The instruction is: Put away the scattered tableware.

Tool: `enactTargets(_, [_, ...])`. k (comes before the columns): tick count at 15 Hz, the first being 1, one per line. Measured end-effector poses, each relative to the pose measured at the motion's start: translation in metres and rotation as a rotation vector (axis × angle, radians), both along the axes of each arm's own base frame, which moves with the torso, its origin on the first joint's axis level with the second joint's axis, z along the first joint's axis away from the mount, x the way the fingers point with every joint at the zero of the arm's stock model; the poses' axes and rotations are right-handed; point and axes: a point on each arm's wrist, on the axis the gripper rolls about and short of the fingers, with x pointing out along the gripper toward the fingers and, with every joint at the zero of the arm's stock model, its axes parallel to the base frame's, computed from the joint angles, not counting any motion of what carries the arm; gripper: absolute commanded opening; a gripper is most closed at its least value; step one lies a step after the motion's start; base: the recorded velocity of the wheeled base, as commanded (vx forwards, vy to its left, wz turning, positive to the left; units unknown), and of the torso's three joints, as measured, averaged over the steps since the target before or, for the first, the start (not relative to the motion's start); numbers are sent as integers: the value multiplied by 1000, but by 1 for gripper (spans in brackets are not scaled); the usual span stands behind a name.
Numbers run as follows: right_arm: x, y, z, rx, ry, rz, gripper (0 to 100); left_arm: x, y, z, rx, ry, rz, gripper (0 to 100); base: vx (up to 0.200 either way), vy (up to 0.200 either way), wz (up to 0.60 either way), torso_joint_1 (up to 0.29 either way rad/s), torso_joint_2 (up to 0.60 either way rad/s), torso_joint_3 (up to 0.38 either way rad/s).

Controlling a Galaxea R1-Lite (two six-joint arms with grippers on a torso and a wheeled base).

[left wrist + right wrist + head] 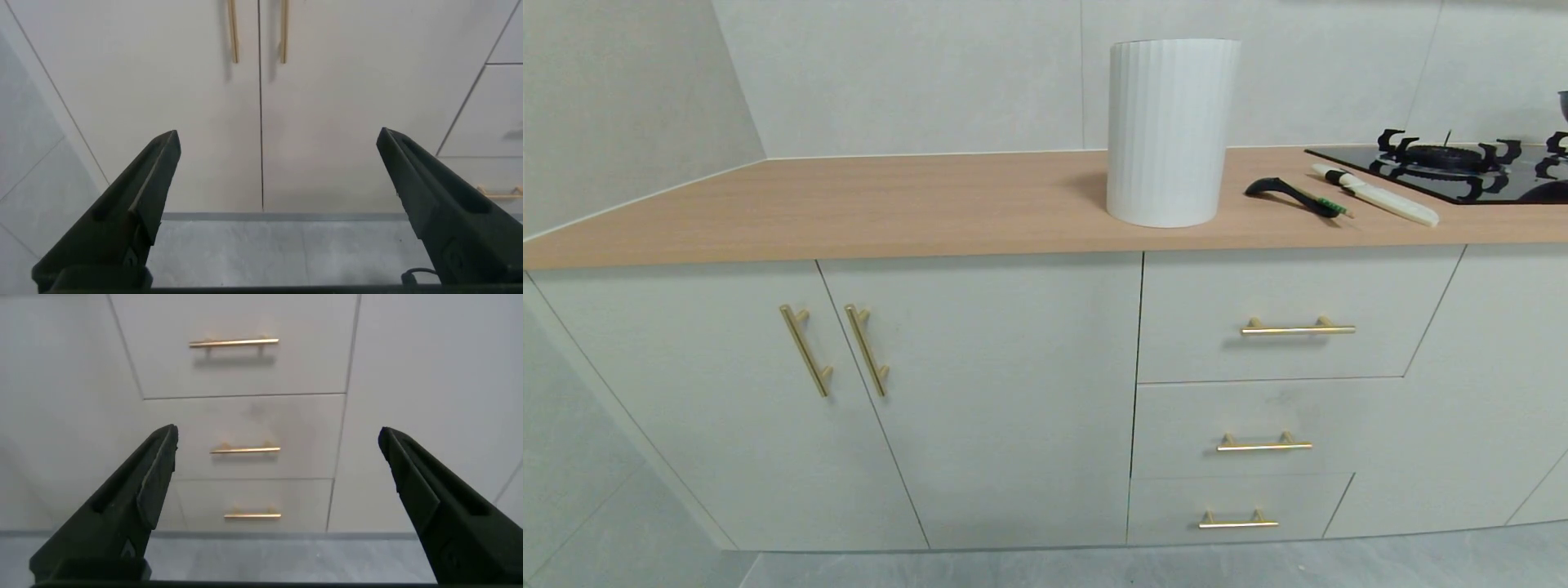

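Progress: You are at the very start, by my reading. None of the tableware is put away.
Black utensil [1290, 194]: It lies flat on the countertop [890, 204], with its dark head toward the white ribbed holder [1172, 131] and its thin handle pointing toward the hob [1445, 167].
White utensil [1376, 194]: It looks like a sheathed knife. It lies loose just beside the black one, at the hob's near edge, and I cannot tell whether the two touch.
Holder: It stands upright on the countertop, near the two pieces on their left. Its inside is hidden, so you cannot tell what it contains. It looks like the likely place for them.
Left gripper [278, 137]: The jaws are spread wide with nothing between them. It sits low and faces the double cabinet doors [351, 122].
Right gripper [278, 434]: The jaws are likewise released and empty. It faces the stack of drawers [245, 376], all of which are closed.
What is left: Everything. You have both pieces to pick up and stow. If a drawer is the destination rather than the holder, you also have to pull one open.
Reach: Both grippers are down at cabinet height, well apart from the utensils on the countertop above, so expect to raise an arm first.
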Motion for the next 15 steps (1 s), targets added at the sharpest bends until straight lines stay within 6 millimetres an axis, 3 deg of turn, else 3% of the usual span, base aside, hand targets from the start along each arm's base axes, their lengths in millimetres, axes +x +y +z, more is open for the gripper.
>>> enactTargets(5, [62,5,29,-26,314,91,100,0,0,0,0,0,0,100,0,0,0,0,0,0])
enactTargets(8, [109,11,33,-40,461,107,100,0,0,0,0,0,0,100,0,0,0,0,0,0])
enactTargets(12, [172,21,21,-58,554,121,100,0,0,0,0,0,0,100,0,0,0,0,0,0])
enactTargets(15, [216,27,1,-66,589,123,100,0,0,0,0,0,0,100,0,0,0,0,0,0])
